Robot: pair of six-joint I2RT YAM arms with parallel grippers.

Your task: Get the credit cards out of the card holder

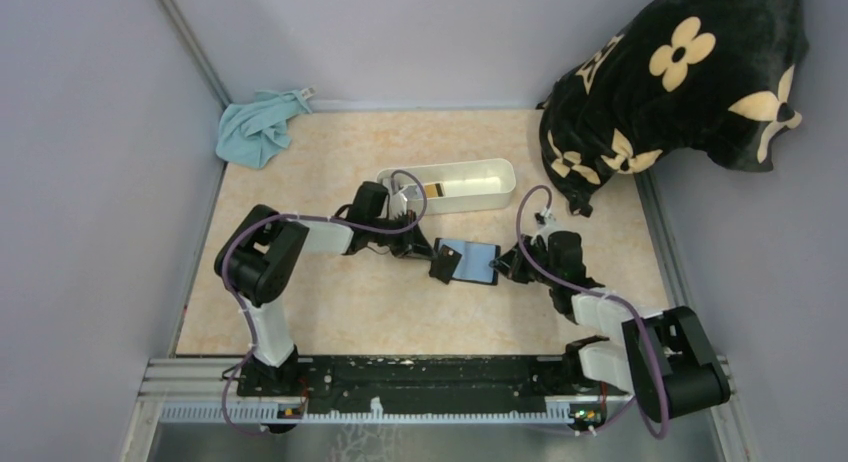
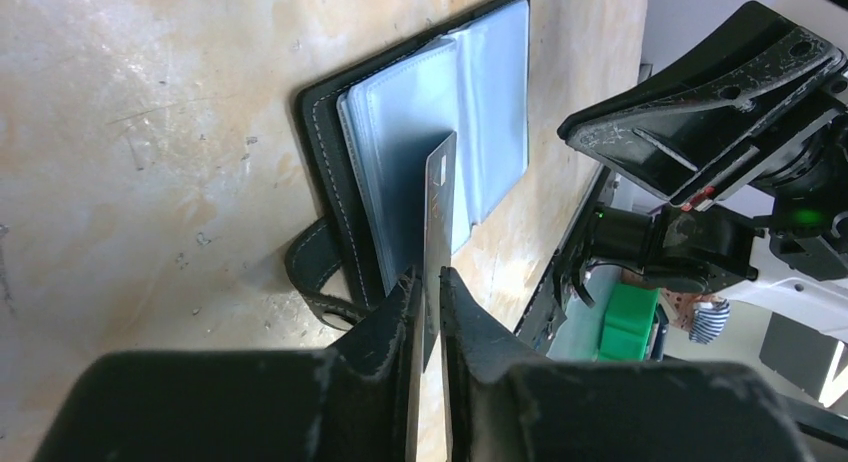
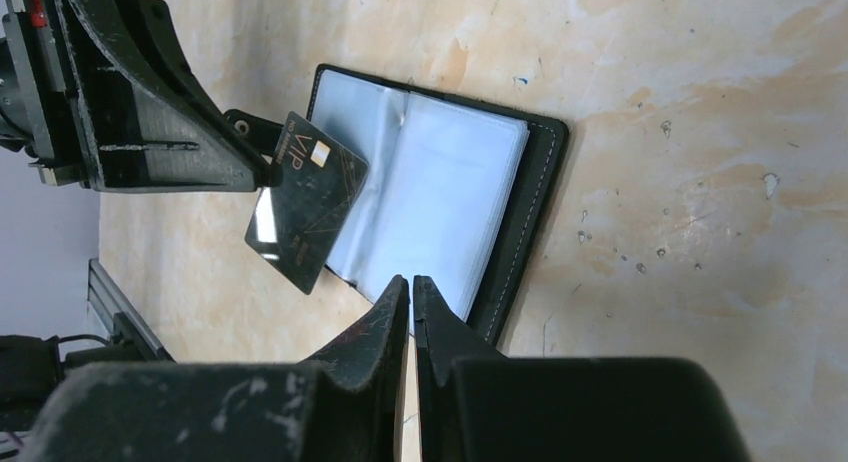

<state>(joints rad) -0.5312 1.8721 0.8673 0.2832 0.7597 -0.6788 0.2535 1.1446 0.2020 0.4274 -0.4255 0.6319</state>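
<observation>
The card holder (image 1: 476,261) lies open on the table, black cover down, with its clear grey-blue sleeves (image 3: 440,192) facing up. My left gripper (image 1: 427,251) is shut on a dark credit card (image 1: 443,267) marked "VIP" (image 3: 305,197). It holds the card clear of the sleeves, over the holder's left edge. In the left wrist view the card (image 2: 440,202) stands edge-on between my fingertips (image 2: 428,278), above the holder (image 2: 325,152). My right gripper (image 1: 503,269) is shut at the holder's opposite edge, its tips (image 3: 411,282) closed on nothing. Another card lies in the white tray.
A white oblong tray (image 1: 450,186) stands just behind the left gripper. A blue cloth (image 1: 262,127) lies in the back left corner. A black floral cushion (image 1: 680,82) fills the back right. Grey walls close in the left, right and back.
</observation>
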